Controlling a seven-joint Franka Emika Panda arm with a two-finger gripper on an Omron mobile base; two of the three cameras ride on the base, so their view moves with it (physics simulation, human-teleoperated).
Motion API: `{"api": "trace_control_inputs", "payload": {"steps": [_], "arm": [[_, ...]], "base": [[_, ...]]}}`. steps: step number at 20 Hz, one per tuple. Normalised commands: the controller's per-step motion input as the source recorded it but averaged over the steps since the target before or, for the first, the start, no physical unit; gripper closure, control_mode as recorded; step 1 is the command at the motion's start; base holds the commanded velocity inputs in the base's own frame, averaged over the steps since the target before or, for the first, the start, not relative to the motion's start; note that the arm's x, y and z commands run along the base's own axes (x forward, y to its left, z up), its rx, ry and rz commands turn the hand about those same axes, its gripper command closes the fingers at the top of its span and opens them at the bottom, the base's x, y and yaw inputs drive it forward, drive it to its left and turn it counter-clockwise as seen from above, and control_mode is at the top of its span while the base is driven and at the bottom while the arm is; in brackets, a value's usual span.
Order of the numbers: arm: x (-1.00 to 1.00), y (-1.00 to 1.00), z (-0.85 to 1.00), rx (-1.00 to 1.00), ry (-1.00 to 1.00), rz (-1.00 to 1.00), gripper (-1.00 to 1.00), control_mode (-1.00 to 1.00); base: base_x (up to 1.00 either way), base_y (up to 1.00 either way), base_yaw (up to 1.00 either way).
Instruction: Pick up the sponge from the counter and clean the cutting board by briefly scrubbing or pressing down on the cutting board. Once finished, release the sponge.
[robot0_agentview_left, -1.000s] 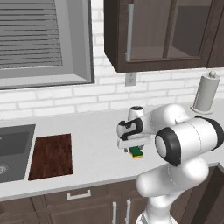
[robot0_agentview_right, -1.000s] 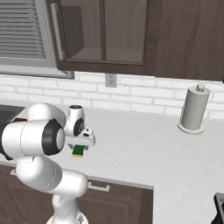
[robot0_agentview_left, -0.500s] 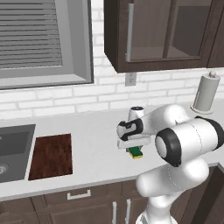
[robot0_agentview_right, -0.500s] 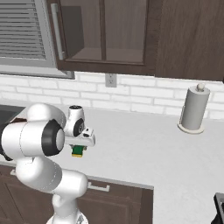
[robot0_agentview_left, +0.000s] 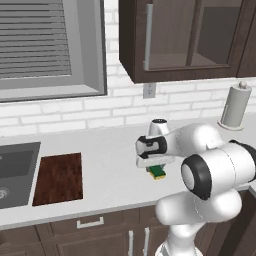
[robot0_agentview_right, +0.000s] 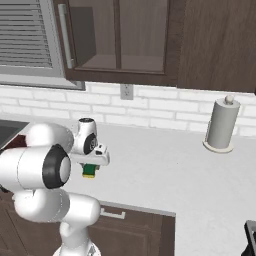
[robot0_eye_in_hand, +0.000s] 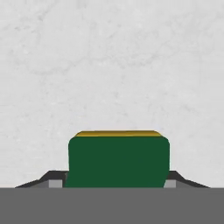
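1 sponge (robot0_agentview_left: 159, 172), 1 cutting board (robot0_agentview_left: 59, 178), 1 paper-towel roll (robot0_agentview_left: 235, 106).

I see a white brick wall (robot0_agentview_left: 75, 117) across the middle of the frame, a window with closed grey blinds (robot0_agentview_left: 47, 45) at upper left, and dark brown glass-front cabinets (robot0_agentview_left: 190, 37) at upper right. A wall outlet (robot0_agentview_left: 148, 90) sits below them, and dark drawers (robot0_agentview_left: 90, 227) run along the bottom.

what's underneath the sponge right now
Pale counter lies beneath the sponge, which sits between the end effector fingertips. The spot directly under it is covered, so contact is unclear.
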Motion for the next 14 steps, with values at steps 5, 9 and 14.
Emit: {"api": "trace_control_inputs", "payload": {"steps": [5,9,14], "arm": [[-0.41,-0.15,0.62,0.01,-0.02,-0.01,1.00,-1.00],[-0.53,-0.09,0.87,0.00,-0.07,0.00,1.00,-1.00],[-0.57,-0.07,0.83,0.00,-0.13,0.00,1.00,-1.00]], "base": [[0.00,0.00,0.00],[0.00,0.00,0.00],[0.00,0.00,0.00]]}}
